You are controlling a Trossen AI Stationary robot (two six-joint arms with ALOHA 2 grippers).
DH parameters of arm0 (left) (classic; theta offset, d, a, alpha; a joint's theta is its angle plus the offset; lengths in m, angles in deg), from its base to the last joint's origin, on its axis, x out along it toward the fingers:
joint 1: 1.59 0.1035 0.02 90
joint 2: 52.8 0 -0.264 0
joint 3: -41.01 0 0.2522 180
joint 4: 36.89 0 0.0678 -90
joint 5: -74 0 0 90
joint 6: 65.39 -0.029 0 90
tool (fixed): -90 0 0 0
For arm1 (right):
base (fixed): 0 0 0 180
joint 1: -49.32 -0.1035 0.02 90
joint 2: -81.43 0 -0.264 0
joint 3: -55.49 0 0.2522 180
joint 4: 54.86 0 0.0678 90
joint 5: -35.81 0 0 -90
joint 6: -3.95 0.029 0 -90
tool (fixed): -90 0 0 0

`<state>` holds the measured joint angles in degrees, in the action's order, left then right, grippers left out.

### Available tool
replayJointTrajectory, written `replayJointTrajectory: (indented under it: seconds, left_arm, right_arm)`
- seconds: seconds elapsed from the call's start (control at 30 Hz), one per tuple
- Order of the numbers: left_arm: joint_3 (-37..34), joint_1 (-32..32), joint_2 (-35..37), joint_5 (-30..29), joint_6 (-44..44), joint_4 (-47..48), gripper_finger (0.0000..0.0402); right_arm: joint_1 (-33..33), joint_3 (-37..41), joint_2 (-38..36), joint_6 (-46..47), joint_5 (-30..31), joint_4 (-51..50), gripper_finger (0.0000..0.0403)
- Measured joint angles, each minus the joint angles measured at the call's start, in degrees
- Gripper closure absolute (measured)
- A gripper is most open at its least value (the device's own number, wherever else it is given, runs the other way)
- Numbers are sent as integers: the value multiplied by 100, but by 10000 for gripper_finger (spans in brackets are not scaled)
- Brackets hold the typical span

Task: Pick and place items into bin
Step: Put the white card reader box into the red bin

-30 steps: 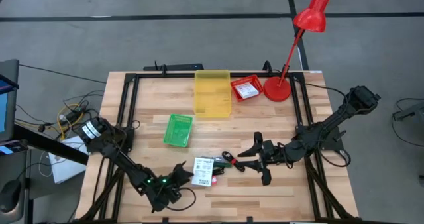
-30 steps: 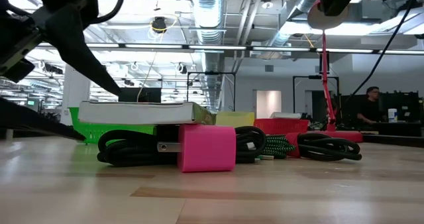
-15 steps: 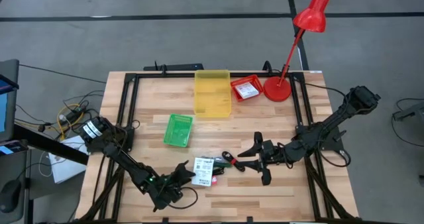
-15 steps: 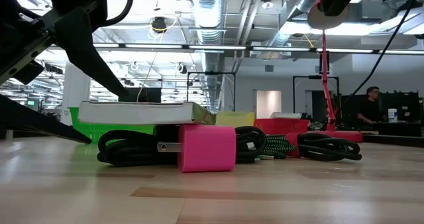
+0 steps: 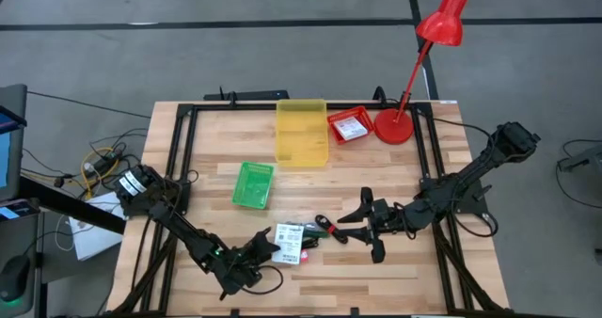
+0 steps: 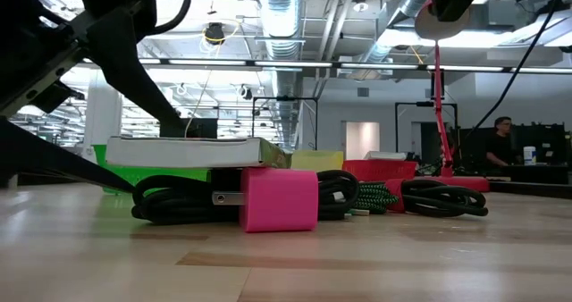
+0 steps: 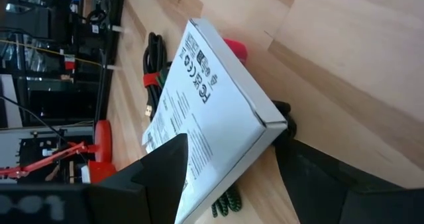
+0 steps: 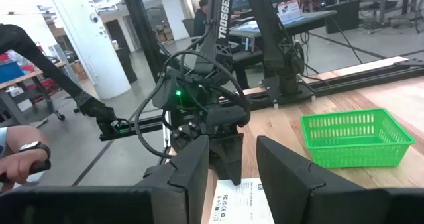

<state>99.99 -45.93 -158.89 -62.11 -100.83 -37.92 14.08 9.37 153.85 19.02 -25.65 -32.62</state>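
White box (image 7: pixel 212 111): printed face in both wrist views and high view.

White box (image 7: pixel 212 118), dark print; green basket (image 5: pixel 253 184).

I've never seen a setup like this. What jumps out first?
Probably the bright red lamp at the table's far right corner. Next, the yellow bin at the far edge with a green basket nearer, and the left gripper open around a white box up front.
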Motion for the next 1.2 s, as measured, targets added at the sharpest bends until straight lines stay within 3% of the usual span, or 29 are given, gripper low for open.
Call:
replayJointTrajectory:
  seconds: [0.5, 1.0, 1.2]
  left_arm:
    - [0, 10, 1, 0, -7, 66, 187]
    - [4, -5, 8, -100, 99, 211, 355]
    - [4, -142, 8, -458, 4, 221, 383]
  right_arm:
    - [0, 0, 0, -2, -1, -4, 282]
    - [0, 0, 0, -2, -1, -18, 282]
    - [0, 0, 0, -2, -1, -23, 282]
